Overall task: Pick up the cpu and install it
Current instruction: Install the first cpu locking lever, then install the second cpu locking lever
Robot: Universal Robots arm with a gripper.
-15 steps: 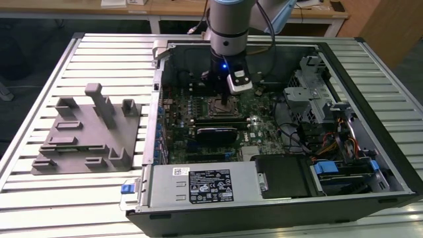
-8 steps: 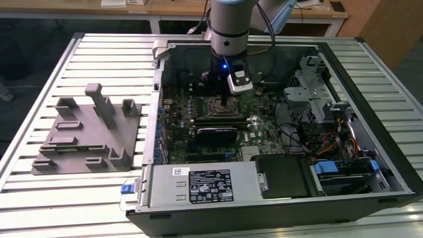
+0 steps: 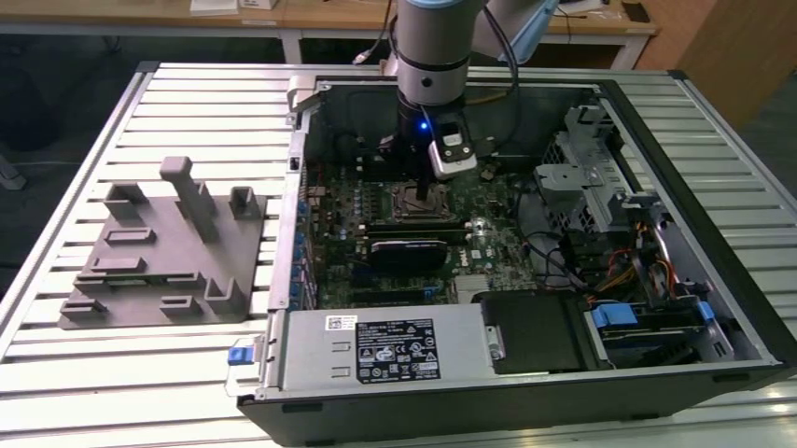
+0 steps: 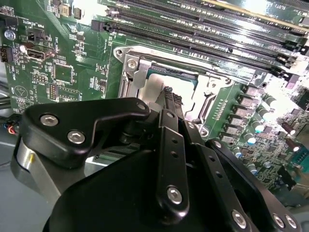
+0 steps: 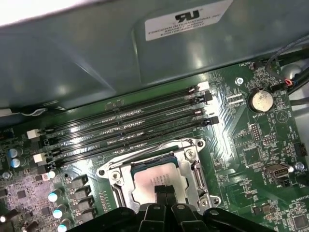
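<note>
The hand (image 3: 425, 198) hangs straight down inside the open computer case (image 3: 697, 308), its tip over the motherboard's (image 3: 492, 201) processor socket (image 5: 159, 176). In both wrist views the cpu (image 5: 157, 180) lies directly beneath the fingertips (image 5: 164, 192): a pale silver-grey square seated flat within the socket's metal frame, not lifted or tilted as far as can be seen. The two black fingers (image 4: 173, 102) stand close together, nearly touching one another, with their tips at or just above the middle of the chip's top; they do not reach around its edges, so the hand reads as drawn narrow and gripping nothing, though whether the tips press on the lid or hover a hair above it cannot be told. The chip being square, it has no long axis to speak of; its sides run parallel with the socket frame and with the memory slots (image 5: 125, 125) that lie beyond the hand, toward the case wall. So the task's thing sits dead under the hand, along its own vertical line, and the placing into the socket appears already made. The grey fixture block (image 3: 156, 252) rests on the slatted tabletop (image 3: 75, 373), well apart from the hand, outside the case.
</note>
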